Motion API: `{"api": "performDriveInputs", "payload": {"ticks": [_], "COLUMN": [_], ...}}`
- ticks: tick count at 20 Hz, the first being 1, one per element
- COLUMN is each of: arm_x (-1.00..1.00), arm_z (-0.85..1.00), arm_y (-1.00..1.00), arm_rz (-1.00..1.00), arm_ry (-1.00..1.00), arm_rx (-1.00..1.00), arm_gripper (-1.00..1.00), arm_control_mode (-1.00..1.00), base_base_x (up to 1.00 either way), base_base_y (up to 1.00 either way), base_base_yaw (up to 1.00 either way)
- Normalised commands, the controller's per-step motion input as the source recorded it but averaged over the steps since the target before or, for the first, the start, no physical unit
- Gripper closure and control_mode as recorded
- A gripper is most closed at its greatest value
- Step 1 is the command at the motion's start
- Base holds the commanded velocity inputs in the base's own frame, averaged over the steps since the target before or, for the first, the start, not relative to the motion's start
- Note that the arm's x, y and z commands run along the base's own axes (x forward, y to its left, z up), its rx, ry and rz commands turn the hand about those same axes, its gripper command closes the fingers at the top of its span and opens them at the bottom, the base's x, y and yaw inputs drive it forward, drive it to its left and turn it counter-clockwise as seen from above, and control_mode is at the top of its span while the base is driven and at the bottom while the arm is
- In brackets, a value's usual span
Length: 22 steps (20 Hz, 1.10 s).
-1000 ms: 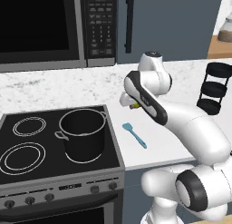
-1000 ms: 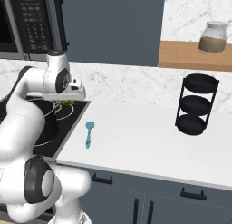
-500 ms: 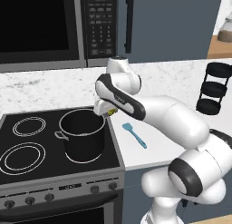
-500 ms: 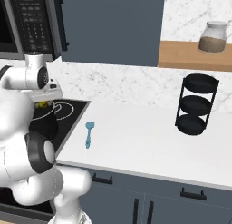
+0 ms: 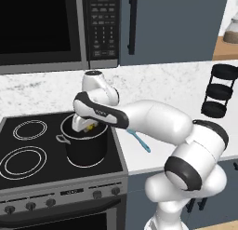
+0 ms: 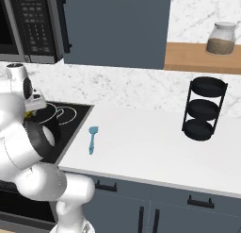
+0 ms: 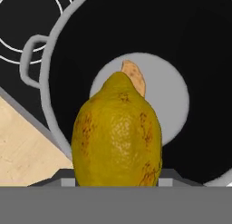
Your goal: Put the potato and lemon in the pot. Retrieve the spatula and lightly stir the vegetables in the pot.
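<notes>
Arm: the white arm sweeps across from the lower right of the left base view, reaching over the stove [image 5: 28, 178] and hiding a stretch of worktop [image 6: 141, 142] behind it.
Stove: black glass top with ring burners at the worktop's left end; in the right base view the robot's body covers most of it.
Pot [image 5: 86, 145]: sits on the stove's right side, near the edge that meets the worktop — dark walls, pale rim, one loop handle showing at its left. In the hand view its rim [image 7: 50, 82] curves round a black interior with a grey floor.
Rack [image 6: 203, 109]: three-tier black stand near the worktop's back right, well apart from the pot; cut off at the right edge of the left base view.
Spatula [image 6: 92, 138]: light blue, flat on the worktop just right of the stove edge; in the left base view the arm covers only its upper end.
Gripper [image 5: 85, 125]: over the pot's mouth, clamped on the lemon [image 7: 117, 132] — fingertips showing on either side of the fruit in the hand view.
Lemon: yellow with brown blotches, held above the pot's opening.
Vegetables: a tan sliver [image 7: 135, 75] peeks from behind the lemon on the pot floor — mostly hidden, hard to name.
</notes>
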Motion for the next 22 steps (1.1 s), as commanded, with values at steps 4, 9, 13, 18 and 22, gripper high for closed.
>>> {"api": "performDriveInputs", "payload": {"ticks": [4,9,13,18,22], "arm_x": [0.1,0.0,0.1,0.29,0.24], "arm_z": [-0.04,-0.03,-0.22,-0.3,-0.19], "arm_y": [0.16,0.0,0.0,0.0,0.01], "arm_rz": [0.0,0.0,0.0,0.0,0.0], "arm_ry": [0.0,0.01,0.0,0.0,0.0], "arm_rx": [0.0,0.0,0.0,0.0,0.0], "arm_gripper": [1.0,1.0,1.0,1.0,1.0], "arm_control_mode": [-1.0,-1.0,-1.0,-1.0,-1.0], "base_base_x": [0.0,0.0,0.0,0.0,0.0], "base_base_y": [0.0,0.0,0.0,0.0,0.0], "base_base_yaw": [0.0,0.0,0.0,0.0,0.0]}}
